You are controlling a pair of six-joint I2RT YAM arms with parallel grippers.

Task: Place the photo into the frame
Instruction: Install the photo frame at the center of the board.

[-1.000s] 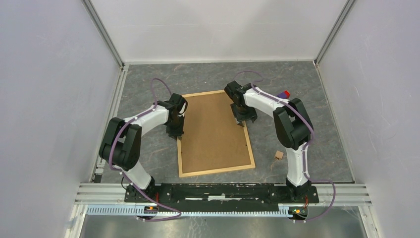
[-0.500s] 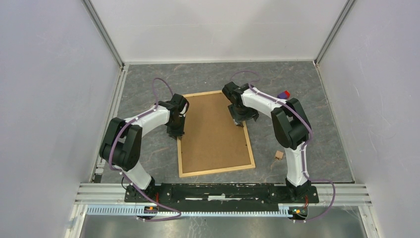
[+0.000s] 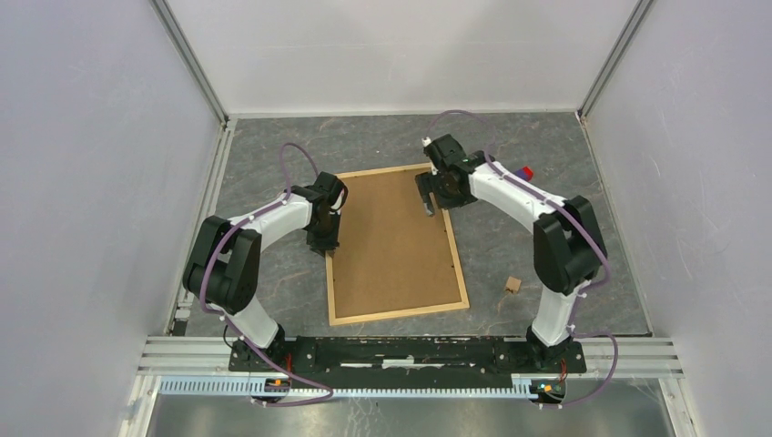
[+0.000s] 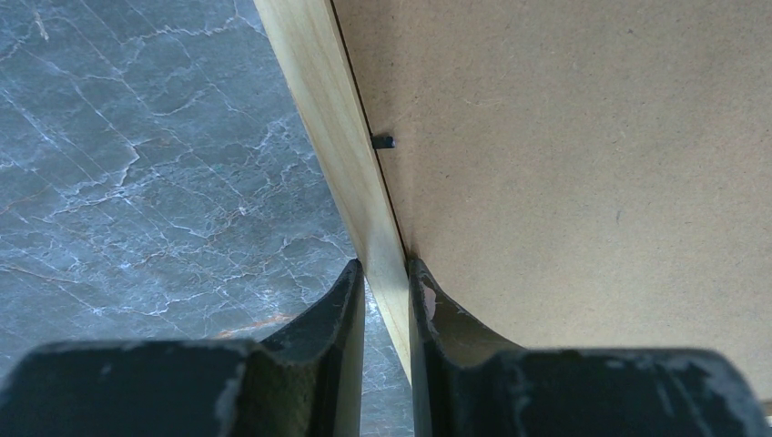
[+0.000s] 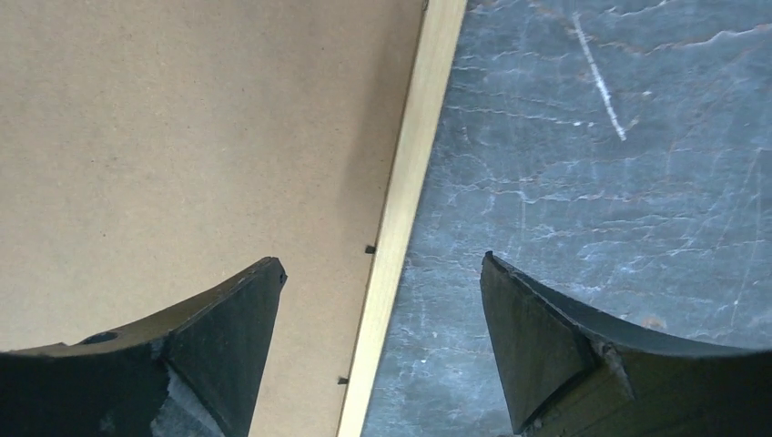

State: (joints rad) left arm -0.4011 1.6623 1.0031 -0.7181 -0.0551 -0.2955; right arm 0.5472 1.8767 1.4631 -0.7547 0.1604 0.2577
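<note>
1 frame (image 3: 393, 244), back up; L end effector (image 4: 384, 266) pinches its edge, R end effector (image 5: 380, 262) spread.

The frame (image 3: 399, 312) is smooth pale wood around matt fibreboard; the table (image 3: 382, 146) looks like marbled stone.

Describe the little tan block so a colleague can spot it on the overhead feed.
Start at the big frame lying back-up on the grey table. Just right of its near right corner sits the tan block. It is plain wood-coloured, unlike the red-and-purple piece farther back.
</note>
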